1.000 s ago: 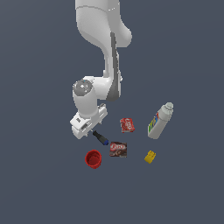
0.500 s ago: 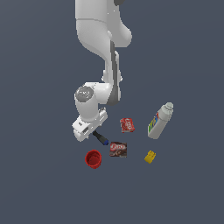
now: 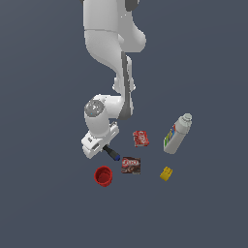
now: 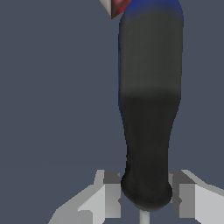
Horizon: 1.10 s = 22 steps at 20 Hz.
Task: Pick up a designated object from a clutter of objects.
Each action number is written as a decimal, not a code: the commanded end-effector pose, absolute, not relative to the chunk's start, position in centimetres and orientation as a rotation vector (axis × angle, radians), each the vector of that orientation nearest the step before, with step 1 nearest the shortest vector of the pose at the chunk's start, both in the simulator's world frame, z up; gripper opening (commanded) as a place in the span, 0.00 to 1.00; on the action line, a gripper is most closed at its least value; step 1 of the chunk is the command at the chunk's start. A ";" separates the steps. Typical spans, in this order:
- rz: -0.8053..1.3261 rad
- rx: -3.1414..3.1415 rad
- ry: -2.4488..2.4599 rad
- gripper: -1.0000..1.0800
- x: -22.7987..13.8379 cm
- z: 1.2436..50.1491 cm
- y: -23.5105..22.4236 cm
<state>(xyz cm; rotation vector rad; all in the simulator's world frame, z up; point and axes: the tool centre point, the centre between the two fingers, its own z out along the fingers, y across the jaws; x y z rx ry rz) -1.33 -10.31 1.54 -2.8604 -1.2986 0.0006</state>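
Note:
The screwdriver [image 3: 112, 154] lies on the floor, its black handle tipped blue pointing toward the brown packet [image 3: 131, 165]. In the wrist view the handle [image 4: 148, 109] fills the frame, and the thin shaft [image 4: 143, 217] just shows below it. My gripper [image 3: 102, 147] is down over the screwdriver's shaft end. In the wrist view my gripper [image 4: 145, 192] has one finger [image 4: 109, 192] on each side of the handle's narrow end, both pads against it. The screwdriver still rests on the floor.
The red cup [image 3: 103, 176] stands just beside the gripper. The red packet [image 3: 141, 138], yellow block [image 3: 166, 174] and white bottle [image 3: 177, 133] lie toward the exterior view's right. A corner of a red thing [image 4: 114, 6] shows past the handle.
The arm has come down over the screwdriver, at a roughly even pace. The screwdriver and the other items have not moved.

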 end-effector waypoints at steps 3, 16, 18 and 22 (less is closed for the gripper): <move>0.000 -2.860 -1.299 0.00 -1.3 1.5 -10.3; 0.000 -2.860 -1.299 0.00 -1.4 3.0 -10.2; 0.000 -2.860 -1.299 0.00 -1.5 3.9 -10.1; 0.000 -2.860 -1.299 0.00 -1.6 6.2 -9.8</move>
